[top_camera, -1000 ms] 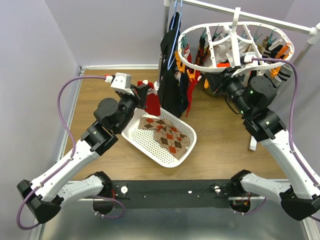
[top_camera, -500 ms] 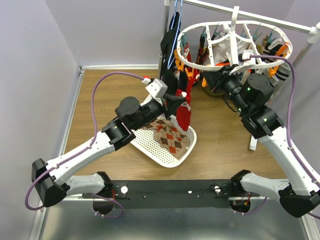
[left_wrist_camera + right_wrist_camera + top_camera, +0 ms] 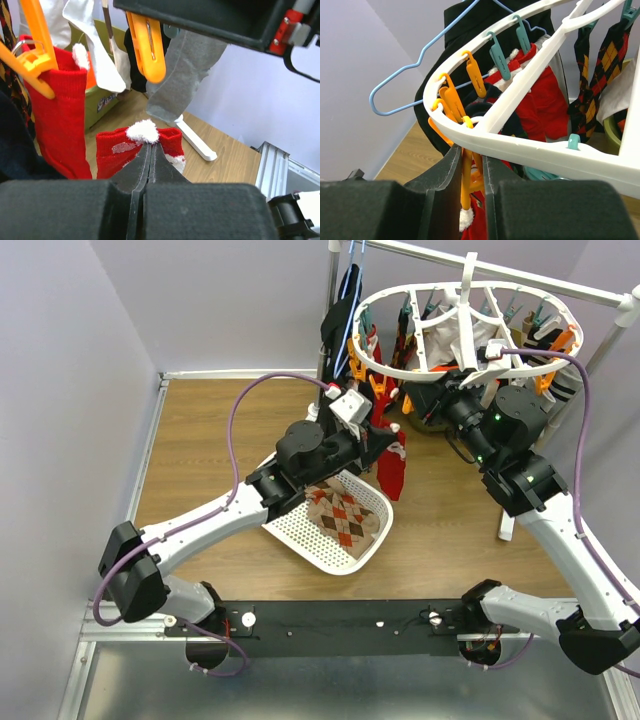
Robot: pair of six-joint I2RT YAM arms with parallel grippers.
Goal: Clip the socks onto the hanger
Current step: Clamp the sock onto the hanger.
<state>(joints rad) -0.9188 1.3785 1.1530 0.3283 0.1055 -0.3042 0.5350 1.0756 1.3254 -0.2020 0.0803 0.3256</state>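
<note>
My left gripper [image 3: 386,437] [image 3: 151,146] is shut on the cuff of a red sock with white trim [image 3: 394,468] [image 3: 114,152], which hangs from it just below the near-left rim of the white oval hanger [image 3: 398,373] [image 3: 520,142]. Above the held sock dangles an orange clip [image 3: 148,46]. Another red sock [image 3: 60,117] hangs clipped to its left. My right gripper [image 3: 432,406] [image 3: 470,156] reaches under the ring, shut on an orange clip [image 3: 466,182]. Argyle socks [image 3: 342,516] lie in the basket, and more socks [image 3: 547,105] hang from the ring.
A white perforated basket [image 3: 298,532] sits on the wooden table below my left arm. A black garment on a thin blue hanger [image 3: 338,335] hangs from the rack pole [image 3: 330,300] left of the ring. A white rack foot [image 3: 192,140] lies on the table.
My left arm has swung right with the red sock, from behind the basket to under the hanger's near-left rim. The right arm has hardly moved.
</note>
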